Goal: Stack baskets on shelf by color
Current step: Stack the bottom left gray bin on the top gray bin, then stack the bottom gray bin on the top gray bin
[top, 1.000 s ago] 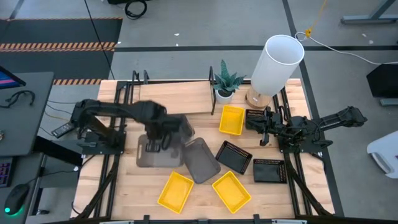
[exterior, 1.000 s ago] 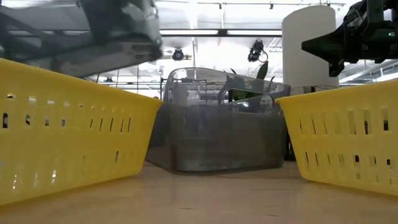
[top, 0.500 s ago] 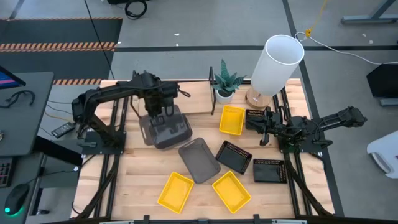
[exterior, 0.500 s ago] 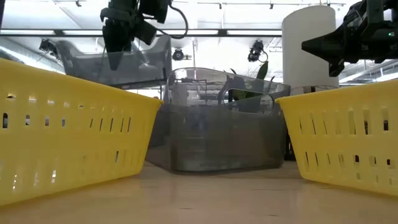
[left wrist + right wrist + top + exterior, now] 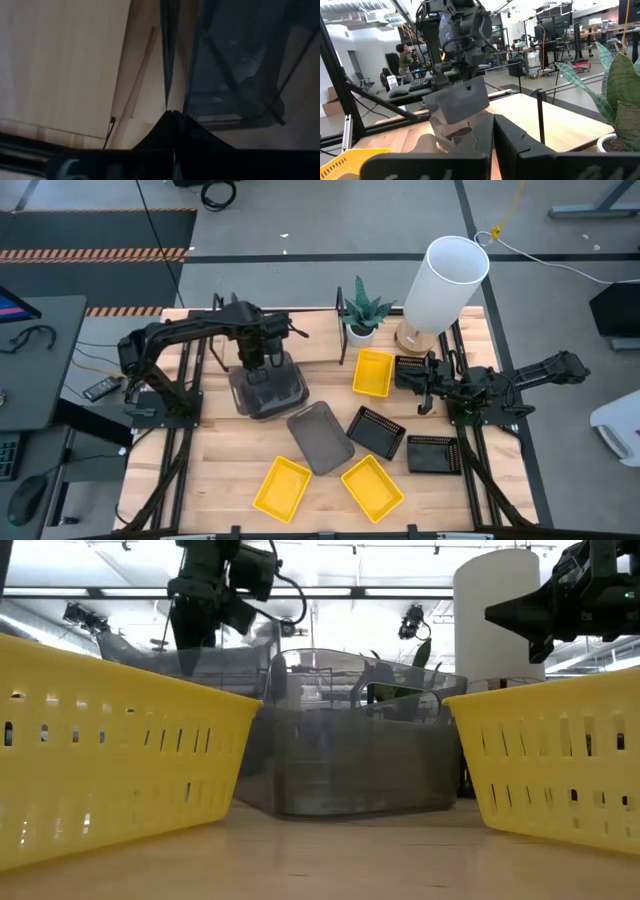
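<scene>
A dark grey basket [image 5: 267, 388] hangs from the left pincer [image 5: 253, 358], whose fingers are clamped on its rim; it sits over another grey basket near the table's [image 5: 220, 480] far left part, just in front of the light wooden shelf [image 5: 300, 335] along the far edge, and whether the two trays touch cannot be told. In the left wrist view the pinched grey wall [image 5: 177, 55] runs straight up from the closed fingertips. A third grey basket [image 5: 320, 437] lies flat near the table's middle. One yellow basket [image 5: 373, 372] sits beside the shelf's right end frame, and two more lie near the front edge, one left of centre [image 5: 282, 486] and one right of centre [image 5: 373, 485]. A black mesh basket [image 5: 376, 431] rests tilted right of the middle grey one, another [image 5: 433, 454] sits toward the right edge, and a third [image 5: 411, 367] lies under the right arm. The right pincer [image 5: 424, 383] hovers by the far right of the table with its fingers together, holding nothing. A potted plant [image 5: 364, 311] and a white cylindrical lamp [image 5: 444, 282] stand at the far edge.
</scene>
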You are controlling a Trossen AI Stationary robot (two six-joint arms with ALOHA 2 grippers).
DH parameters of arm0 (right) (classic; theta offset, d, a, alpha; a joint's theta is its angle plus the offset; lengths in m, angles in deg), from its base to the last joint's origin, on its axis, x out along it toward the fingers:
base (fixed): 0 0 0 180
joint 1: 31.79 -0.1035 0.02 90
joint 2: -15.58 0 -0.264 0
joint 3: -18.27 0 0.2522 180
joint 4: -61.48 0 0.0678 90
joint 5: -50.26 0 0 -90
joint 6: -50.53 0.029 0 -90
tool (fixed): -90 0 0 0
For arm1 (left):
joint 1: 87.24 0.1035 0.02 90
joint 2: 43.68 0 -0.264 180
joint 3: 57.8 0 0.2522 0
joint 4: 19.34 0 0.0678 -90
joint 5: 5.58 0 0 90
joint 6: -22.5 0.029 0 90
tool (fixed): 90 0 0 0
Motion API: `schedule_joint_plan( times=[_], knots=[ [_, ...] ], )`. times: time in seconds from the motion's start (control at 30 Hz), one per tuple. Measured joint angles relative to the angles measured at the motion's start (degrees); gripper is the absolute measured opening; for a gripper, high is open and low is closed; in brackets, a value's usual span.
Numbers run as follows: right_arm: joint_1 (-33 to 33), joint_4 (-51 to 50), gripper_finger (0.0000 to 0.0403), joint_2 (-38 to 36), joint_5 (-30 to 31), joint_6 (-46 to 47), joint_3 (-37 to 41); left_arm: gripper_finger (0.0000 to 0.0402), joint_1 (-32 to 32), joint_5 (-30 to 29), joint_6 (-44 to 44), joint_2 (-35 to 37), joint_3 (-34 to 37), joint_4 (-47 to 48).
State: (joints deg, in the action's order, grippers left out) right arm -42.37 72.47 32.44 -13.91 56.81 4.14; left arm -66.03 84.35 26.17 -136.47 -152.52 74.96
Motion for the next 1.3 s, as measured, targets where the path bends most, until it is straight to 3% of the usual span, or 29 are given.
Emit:
schedule_joint_plan(
  times=[0.53, 0.97, 1.07, 1.3],
  knots=[
    [0.0, 0.03, 0.0019, 0.0, 0.02, 0.0, 0.0, 0.0014, 0.5, -2.44, 0.0, -2.93, 1.88, -3.03],
    [0.0, 0.0, 0.0019, 0.02, -0.01, 0.0, -0.01, 0.0152, 0.42, -7.23, 0.47, -2.89, -1.02, -1.6],
    [-0.01, 0.0, 0.0019, 0.01, 0.02, 0.0, -0.01, 0.0166, 0.32, -6.92, 0.43, -2.87, -2.71, -4.72],
    [0.0, 0.0, 0.0019, 0.01, 0.01, 0.0, -0.01, 0.0158, -2.82, 1.19, 6.38, -2.87, -3.08, -19.79]
  ],
)
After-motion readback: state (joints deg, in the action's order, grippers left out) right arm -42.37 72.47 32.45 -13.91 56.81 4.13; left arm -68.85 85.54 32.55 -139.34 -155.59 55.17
